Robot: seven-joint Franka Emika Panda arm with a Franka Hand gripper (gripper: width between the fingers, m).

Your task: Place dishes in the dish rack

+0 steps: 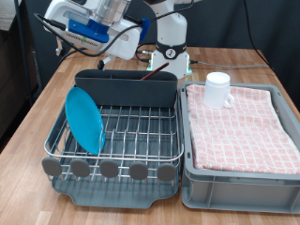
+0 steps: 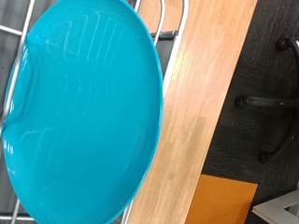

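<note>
While hanging high over the far left corner of the rack [image 1: 122,131] in the exterior view, pincer [image 1: 94,36] touching nothing, with its fingers showing below the blue-and-white wrist housing but none showing in the wrist view. Spread wide; nothing seen between the fingers.

Directly below the pincer: plate [image 1: 84,119], light blue, standing on edge between the wires at the rack's left side, leaning a little. Same plate [image 2: 79,112] filling most of the wrist view, with rack wires [image 2: 164,19] curving past its rim and bare table [image 2: 210,93] just beside. Beyond the table edge there, dark floor and a black chair base [image 2: 271,103].

Below the pincer and towards the exterior view's right: spoon [image 1: 157,71], only its thin brown handle showing, slanting out of the tall back compartment [image 1: 127,89].

Well apart from the pincer, farther to the exterior view's right and lower: mug [image 1: 217,90], white, upside down on the pink checked cloth [image 1: 244,122] in the grey crate [image 1: 239,183] — outside the rack, at the crate's far end. Crate set right against the rack's right side.
</note>
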